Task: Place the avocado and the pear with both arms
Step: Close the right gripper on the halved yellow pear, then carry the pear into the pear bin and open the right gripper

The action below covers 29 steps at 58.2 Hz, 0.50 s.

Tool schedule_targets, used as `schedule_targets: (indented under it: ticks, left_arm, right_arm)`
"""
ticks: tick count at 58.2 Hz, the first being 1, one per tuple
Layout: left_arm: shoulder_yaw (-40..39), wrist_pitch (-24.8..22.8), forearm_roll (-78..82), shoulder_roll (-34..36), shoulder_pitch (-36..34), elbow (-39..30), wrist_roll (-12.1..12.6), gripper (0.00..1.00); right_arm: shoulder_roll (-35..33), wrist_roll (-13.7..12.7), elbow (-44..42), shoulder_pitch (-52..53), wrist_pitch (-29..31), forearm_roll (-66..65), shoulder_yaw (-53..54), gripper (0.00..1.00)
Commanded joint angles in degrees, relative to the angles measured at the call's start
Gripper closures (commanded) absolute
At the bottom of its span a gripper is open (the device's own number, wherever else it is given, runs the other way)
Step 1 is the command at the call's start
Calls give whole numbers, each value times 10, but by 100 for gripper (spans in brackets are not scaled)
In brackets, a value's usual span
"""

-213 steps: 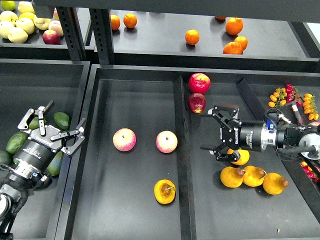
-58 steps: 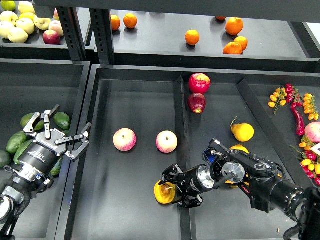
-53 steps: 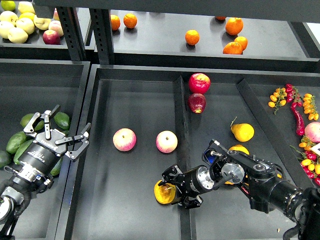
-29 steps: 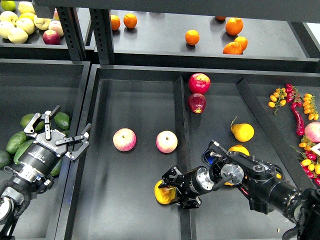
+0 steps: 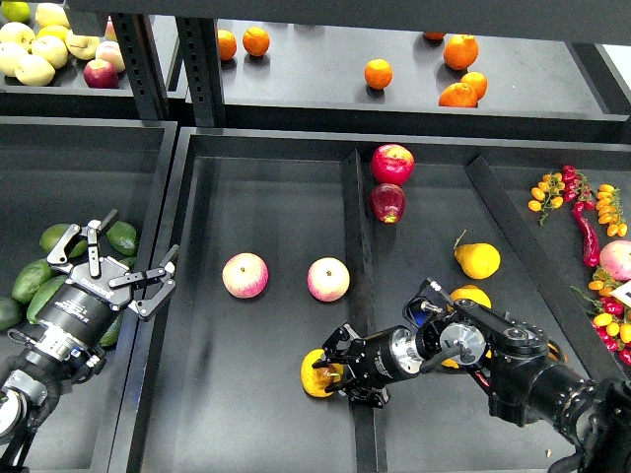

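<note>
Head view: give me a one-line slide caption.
Right gripper closes around the pear in the middle tray while the open left gripper hovers over the avocados.

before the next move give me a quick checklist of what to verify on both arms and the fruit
1. Right end effector closed around the yellow-orange stemmed pear: ok, fingers sit either side of it.
2. Pear inside the middle black tray, left of the divider: ok.
3. Pear resting on the tray floor: cannot tell.
4. Left end effector open: ok, holding nothing.
5. Glossy green avocados beneath the left end effector: ok, none picked.
6. Two pink-yellow apples apart from the pear: ok.
</note>
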Motion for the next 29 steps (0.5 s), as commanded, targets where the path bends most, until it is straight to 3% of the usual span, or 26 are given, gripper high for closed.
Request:
schedule_targets:
  ticks: [1, 19, 29]
  left_arm:
    - [0, 0, 0, 0, 0, 2, 0, 1]
    - [0, 0, 0, 0, 0, 2, 0, 1]
    - [2, 0, 0, 0, 0, 2, 0, 1]
  right_arm:
    - [0, 0, 1, 7, 1, 31, 2, 76]
    - [-14, 0, 12, 48, 1, 79, -5, 76]
    - [-72, 0, 25, 74, 1, 102, -10, 76]
